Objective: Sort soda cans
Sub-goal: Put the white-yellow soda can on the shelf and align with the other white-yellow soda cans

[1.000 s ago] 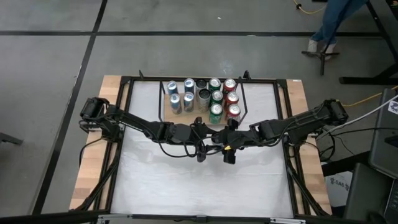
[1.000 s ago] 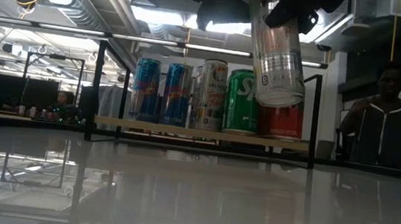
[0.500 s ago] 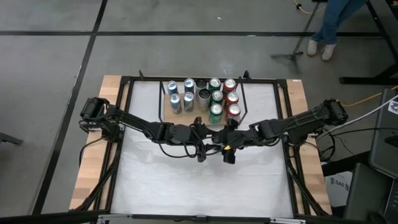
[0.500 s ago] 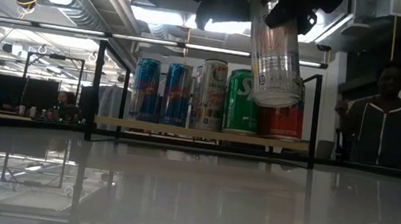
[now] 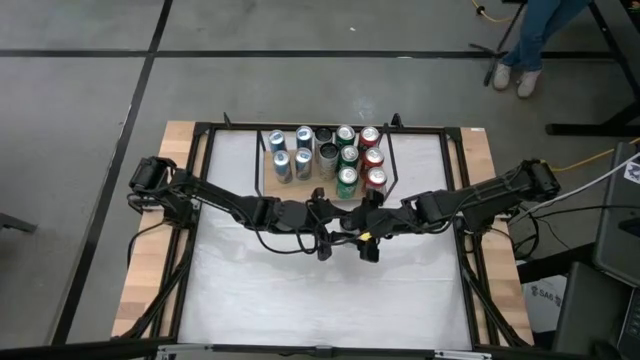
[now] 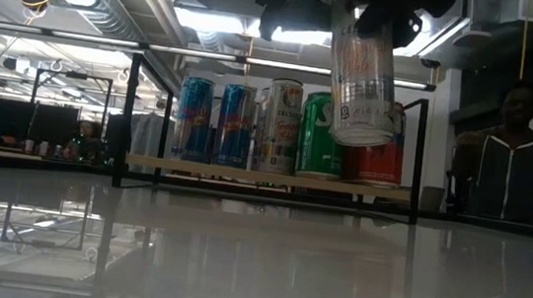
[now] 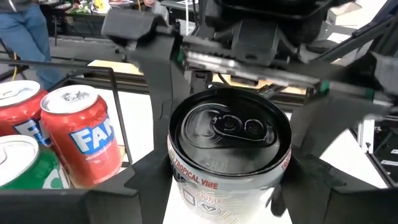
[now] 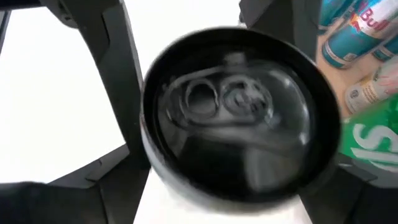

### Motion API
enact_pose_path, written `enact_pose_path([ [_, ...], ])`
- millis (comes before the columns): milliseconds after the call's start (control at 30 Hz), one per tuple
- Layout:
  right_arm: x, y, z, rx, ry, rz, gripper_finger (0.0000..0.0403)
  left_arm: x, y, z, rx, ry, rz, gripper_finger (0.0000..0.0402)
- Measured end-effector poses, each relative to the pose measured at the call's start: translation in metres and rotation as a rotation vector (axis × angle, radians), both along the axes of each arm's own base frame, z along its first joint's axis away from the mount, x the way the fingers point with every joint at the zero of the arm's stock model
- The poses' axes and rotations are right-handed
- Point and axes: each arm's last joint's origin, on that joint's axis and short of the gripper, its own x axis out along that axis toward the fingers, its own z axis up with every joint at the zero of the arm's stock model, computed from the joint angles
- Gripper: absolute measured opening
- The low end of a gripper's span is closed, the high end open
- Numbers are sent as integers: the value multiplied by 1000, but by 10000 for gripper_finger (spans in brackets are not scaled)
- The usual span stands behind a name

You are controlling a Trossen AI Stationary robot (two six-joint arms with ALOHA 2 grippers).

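Cans (image 5: 325, 158) stand in rows on tray (image 5: 262, 190) (table's (image 5: 320, 290) far side)

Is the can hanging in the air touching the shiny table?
Apart. The low view shows the silver can hanging tilted from the grippers, its bottom rim well above the table, with the row of cans behind visible underneath it.

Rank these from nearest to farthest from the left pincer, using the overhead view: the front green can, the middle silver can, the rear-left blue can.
1. Front green can, front row, closest to the left pincer.
2. Silver can, middle of the group.
3. Blue can, rear-left corner.
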Motion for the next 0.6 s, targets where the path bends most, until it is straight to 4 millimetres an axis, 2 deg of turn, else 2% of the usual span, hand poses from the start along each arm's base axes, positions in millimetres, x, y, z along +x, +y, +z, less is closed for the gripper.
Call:
enact_pose_path([
  [367,-28,-9,23,-32,-7,-30,346,0,11,2,1,12,30,229],
  [600,-44,-14,33,-34,-2,-29,347,-7,26,13,15,25,64,229],
])
